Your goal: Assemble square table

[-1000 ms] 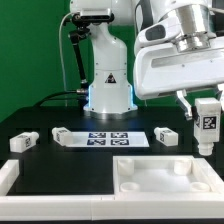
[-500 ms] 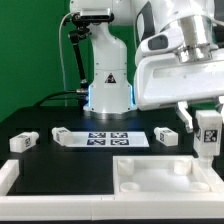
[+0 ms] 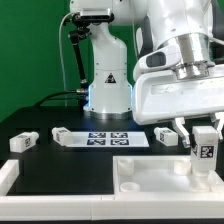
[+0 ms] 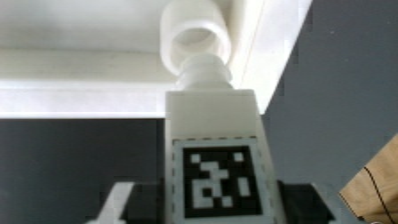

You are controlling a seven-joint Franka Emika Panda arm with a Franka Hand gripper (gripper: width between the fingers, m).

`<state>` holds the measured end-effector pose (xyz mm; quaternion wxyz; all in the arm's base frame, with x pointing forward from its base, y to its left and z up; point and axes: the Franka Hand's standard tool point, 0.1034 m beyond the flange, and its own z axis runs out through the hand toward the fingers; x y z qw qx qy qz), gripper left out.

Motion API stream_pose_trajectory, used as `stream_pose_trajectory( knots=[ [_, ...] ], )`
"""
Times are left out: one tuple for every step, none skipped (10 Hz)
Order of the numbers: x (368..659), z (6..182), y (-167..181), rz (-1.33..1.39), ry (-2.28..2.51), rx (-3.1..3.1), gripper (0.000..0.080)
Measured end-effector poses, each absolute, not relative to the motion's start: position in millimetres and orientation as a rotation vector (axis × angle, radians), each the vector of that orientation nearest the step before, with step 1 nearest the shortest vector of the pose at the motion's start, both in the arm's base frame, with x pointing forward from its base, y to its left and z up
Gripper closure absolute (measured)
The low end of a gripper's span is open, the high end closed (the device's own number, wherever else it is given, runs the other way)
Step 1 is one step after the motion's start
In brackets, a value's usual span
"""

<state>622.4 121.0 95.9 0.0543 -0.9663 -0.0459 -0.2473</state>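
Gripper [image 3: 204, 134] clenches a tagged white table leg [image 3: 205, 152] by its flat sides, peg toward a corner hole [image 4: 196, 42] of the square table top [image 3: 150, 166], which lies at the black table's [image 3: 40, 152] near edge in the exterior view. The plastic looks rigid and light, so a firm side grip should suit it, though its smooth faces may slip.

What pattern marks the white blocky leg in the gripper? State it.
A black-and-white square tag on the white blocky leg; wrist view shows it best.
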Motion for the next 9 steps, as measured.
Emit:
stream_pose_trajectory(
  knots=[
    [621, 91.8, 121, -0.743, -0.139, -2.938, 0.0509],
    [620, 89.3, 121, -0.739, -0.138, -2.939, 0.0509],
    [621, 88.9, 120, -0.749, -0.141, -2.937, 0.0509],
    [621, 85.7, 118, -0.748, -0.146, -2.940, 0.0509],
    [619, 81.8, 118, -0.740, -0.147, -2.943, 0.0509],
    [618, 79.3, 118, -0.736, -0.148, -2.943, 0.0509],
    [617, 76.1, 119, -0.735, -0.149, -2.944, 0.0509],
    [618, 73.5, 119, -0.756, -0.147, -2.938, 0.0509],
    [619, 73.0, 119, -0.800, -0.145, -2.926, 0.0509]
  ],
)
